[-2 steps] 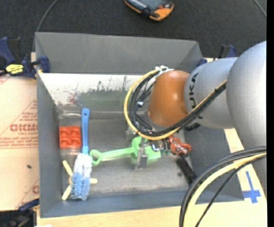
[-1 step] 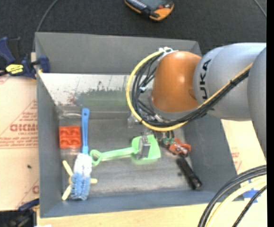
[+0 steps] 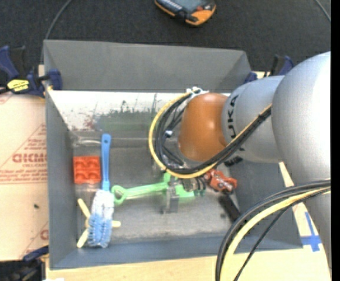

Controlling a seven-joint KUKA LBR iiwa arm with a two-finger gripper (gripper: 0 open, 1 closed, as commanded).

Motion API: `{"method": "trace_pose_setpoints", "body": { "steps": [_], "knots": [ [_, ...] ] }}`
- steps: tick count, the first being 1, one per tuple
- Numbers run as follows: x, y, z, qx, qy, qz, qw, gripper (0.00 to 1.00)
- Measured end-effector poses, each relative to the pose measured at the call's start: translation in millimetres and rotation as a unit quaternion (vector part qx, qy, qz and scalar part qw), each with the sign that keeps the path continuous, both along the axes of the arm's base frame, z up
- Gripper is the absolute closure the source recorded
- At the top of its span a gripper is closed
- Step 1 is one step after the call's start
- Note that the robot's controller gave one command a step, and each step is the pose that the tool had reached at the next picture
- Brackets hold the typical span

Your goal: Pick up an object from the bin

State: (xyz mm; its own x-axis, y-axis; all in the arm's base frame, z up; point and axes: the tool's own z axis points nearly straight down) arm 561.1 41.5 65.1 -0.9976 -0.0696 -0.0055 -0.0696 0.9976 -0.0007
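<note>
End effector point(image 3: 170, 201) hangs over green tool point(image 3: 140, 190), well off bin walls point(image 3: 60, 157).

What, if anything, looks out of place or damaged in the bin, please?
Nothing looks spilled or broken. The blue brush lies over wooden sticks at the left of the bin, and the green plastic tool lies aslant mid-bin, its right end under the gripper.

We see a light green plastic tool point(image 3: 140, 190) lying flat in the middle of the bin point(image 3: 146, 69). Its ringed end points left.
</note>
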Motion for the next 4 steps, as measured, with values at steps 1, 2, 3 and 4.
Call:
{"method": "trace_pose_setpoints", "body": {
  "steps": [1,2,3,4],
  "knots": [
    [-11.7,-4,6,-0.001,-0.0132,-0.004,0.9999,0.00],
    [0.8,-1,4,0.000,-0.0064,0.000,1.0000,1.00],
    [0.8,-1,4,0.000,-0.0064,0.000,1.0000,1.00],
    [-2.9,-1,28,-0.001,-0.0002,0.000,1.0000,1.00]
  ]
}}
